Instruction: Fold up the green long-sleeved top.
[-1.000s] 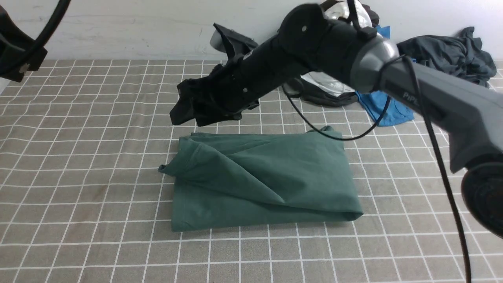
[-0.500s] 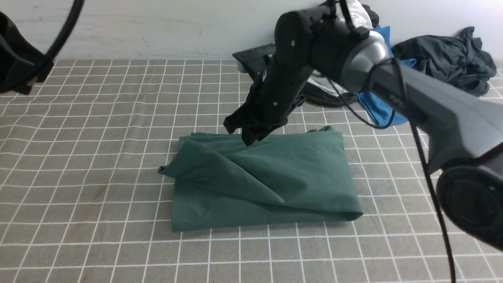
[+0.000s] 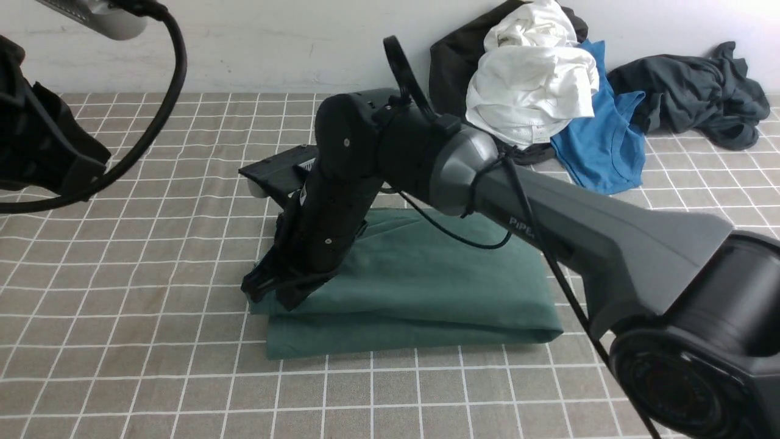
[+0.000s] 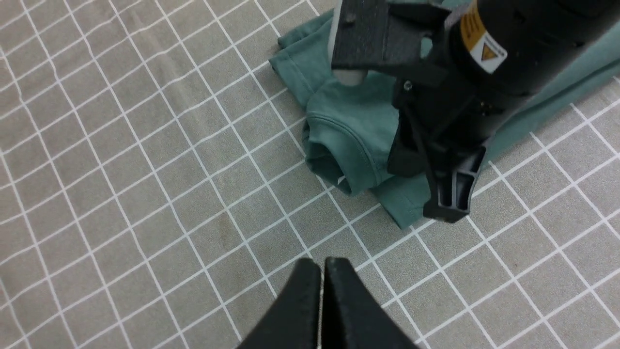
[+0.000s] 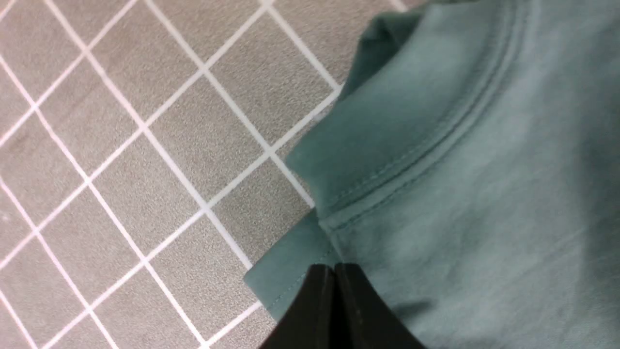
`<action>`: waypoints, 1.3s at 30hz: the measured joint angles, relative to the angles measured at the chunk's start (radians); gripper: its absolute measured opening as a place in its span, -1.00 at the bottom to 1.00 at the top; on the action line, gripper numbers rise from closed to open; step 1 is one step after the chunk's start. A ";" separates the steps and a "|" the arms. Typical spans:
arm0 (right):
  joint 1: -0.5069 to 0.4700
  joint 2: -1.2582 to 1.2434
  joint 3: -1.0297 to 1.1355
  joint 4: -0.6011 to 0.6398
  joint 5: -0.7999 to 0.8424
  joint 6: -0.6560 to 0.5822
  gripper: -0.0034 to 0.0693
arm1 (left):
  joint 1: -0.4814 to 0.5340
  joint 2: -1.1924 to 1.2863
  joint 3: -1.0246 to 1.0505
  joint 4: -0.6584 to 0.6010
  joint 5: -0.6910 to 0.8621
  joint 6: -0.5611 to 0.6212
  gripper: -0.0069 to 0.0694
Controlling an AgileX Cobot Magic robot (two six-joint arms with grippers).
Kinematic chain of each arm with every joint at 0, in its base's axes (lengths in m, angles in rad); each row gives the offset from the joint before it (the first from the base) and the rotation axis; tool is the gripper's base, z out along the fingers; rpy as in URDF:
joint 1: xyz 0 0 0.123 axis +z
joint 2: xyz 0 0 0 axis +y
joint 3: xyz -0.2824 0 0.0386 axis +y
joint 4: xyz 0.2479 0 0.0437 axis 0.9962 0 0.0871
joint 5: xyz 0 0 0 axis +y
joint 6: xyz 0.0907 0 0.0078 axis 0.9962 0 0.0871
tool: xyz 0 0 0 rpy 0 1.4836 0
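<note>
The green long-sleeved top (image 3: 439, 274) lies folded into a rough rectangle in the middle of the checked cloth. Its round collar shows at its left end (image 4: 348, 131). My right gripper (image 3: 268, 292) is shut, its tips held a little above the fabric at that left end beside the collar seam (image 5: 460, 169). In the right wrist view the right gripper (image 5: 334, 266) has its jaws together with no fabric showing between them. My left gripper (image 4: 322, 261) is shut and empty, hanging above bare cloth a short way from the collar. The right gripper (image 4: 450, 208) also shows in the left wrist view.
A pile of clothes lies against the back wall: a white garment (image 3: 530, 91), a bright blue shirt (image 3: 603, 152), a dark grey garment (image 3: 694, 91) and a black one (image 3: 451, 67). The checked tablecloth (image 3: 122, 274) covers the table. My right arm crosses above the top.
My right arm has swung down and leftward from above the top's far edge to its left end by the collar. Its gripper has gone from open to shut. The left gripper stays shut.
</note>
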 joint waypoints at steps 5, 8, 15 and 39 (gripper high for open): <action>-0.015 -0.048 0.007 -0.052 0.002 0.031 -0.94 | 0.000 -0.006 0.001 0.000 -0.008 -0.001 -0.84; -0.041 -0.183 0.064 -0.109 -0.001 0.038 -0.94 | 0.000 -0.055 0.015 0.009 -0.014 -0.017 -0.84; -0.127 -0.577 0.489 -0.224 -0.002 0.038 -0.94 | 0.000 -0.344 0.194 0.162 -0.031 -0.162 -0.84; -0.206 -2.004 1.568 -0.263 -0.745 0.140 -0.94 | 0.000 -1.165 0.838 0.179 -0.239 -0.361 -0.84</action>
